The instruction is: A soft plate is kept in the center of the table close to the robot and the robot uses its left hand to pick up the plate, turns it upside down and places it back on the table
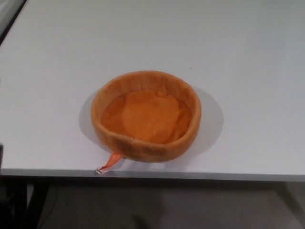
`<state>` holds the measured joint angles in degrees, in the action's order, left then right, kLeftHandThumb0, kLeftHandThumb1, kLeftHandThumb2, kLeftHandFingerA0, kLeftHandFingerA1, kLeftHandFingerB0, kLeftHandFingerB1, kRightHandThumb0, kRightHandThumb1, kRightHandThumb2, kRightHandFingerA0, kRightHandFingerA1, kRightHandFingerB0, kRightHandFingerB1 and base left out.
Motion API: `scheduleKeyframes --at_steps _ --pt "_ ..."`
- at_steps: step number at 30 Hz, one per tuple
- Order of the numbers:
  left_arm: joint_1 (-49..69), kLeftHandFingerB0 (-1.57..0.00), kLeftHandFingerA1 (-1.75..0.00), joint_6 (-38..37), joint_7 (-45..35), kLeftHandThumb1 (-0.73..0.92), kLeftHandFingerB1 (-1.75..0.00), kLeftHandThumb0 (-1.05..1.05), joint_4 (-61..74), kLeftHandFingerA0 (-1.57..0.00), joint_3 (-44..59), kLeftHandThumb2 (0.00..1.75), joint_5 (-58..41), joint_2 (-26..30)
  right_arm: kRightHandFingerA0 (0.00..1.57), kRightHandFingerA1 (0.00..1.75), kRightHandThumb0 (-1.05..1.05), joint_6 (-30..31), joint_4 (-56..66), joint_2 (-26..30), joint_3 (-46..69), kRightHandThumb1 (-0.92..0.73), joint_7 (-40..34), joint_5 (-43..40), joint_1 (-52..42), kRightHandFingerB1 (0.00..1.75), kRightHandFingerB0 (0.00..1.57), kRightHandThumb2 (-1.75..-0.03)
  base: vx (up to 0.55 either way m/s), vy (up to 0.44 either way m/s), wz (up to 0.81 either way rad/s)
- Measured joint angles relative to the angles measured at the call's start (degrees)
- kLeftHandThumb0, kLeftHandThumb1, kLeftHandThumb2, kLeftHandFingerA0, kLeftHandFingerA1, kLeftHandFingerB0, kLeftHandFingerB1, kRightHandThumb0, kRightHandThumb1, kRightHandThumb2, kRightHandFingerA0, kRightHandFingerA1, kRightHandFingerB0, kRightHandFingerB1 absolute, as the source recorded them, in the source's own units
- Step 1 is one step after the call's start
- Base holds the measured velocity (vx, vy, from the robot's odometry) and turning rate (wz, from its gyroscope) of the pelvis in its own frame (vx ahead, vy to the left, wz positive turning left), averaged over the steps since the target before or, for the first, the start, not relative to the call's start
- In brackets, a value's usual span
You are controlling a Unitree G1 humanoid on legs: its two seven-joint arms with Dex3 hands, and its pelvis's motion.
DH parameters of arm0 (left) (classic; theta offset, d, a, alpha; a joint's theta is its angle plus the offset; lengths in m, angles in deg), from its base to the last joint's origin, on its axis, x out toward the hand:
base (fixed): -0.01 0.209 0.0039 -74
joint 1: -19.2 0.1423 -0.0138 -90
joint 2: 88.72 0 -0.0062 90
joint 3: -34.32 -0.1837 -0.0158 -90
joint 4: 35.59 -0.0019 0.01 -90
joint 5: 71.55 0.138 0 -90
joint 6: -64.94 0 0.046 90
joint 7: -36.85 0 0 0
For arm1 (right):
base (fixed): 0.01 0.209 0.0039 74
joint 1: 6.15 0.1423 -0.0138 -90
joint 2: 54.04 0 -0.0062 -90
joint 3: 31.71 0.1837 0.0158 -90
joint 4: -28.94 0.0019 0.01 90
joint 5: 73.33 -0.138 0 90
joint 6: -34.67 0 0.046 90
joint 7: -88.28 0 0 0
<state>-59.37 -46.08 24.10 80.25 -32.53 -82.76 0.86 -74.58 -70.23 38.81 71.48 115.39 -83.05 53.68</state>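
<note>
The soft orange plate (146, 116) sits right way up on the white table (57, 71), near the front edge and about centred. It is round with a raised plush rim. A small orange tag (110, 163) sticks out from its lower left to the table edge. At the picture's left border, level with the table's front edge, a thin dark sliver of my left hand (1, 153) shows, well away from the plate. My right hand does not show.
The table's front edge (190, 174) runs just below the plate, with dim floor beneath it. A dark strip borders the table at the far left corner (9, 16).
</note>
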Motion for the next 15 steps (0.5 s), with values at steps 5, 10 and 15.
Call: scheduleKeyframes --at_steps 5,10,15 --pt "-7.9 -0.22 -0.45 1.0 0.9 0.83 -0.32 -1.0 -0.8 -0.22 -2.1 0.66 4.9 2.5 0.4 0.41 -0.79 0.0 0.0 -0.1 0.0 -0.9 0.0 0.0 0.0 0.32 0.31 -0.68 0.0 0.0 0.0" --pt "-15.9 -0.15 -0.45 3.7 1.3 0.88 -0.32 -0.98 -1.9 -0.18 -7.3 0.67 9.5 3.6 0.41 0.41 -0.8 -0.1 -0.2 -0.1 -0.1 -0.9 0.0 0.2 0.6 0.32 0.31 -0.68 0.0 0.0 0.0" --pt "-21.5 -0.17 -0.4 5.7 1.3 0.91 -0.31 -0.94 -2.6 -0.21 -11.7 0.68 14.3 5.0 0.39 0.41 -0.8 -0.1 -0.2 -0.1 -0.1 -0.89 0.0 0.3 0.6 0.32 0.31 -0.68 0.0 0.0 0.0"
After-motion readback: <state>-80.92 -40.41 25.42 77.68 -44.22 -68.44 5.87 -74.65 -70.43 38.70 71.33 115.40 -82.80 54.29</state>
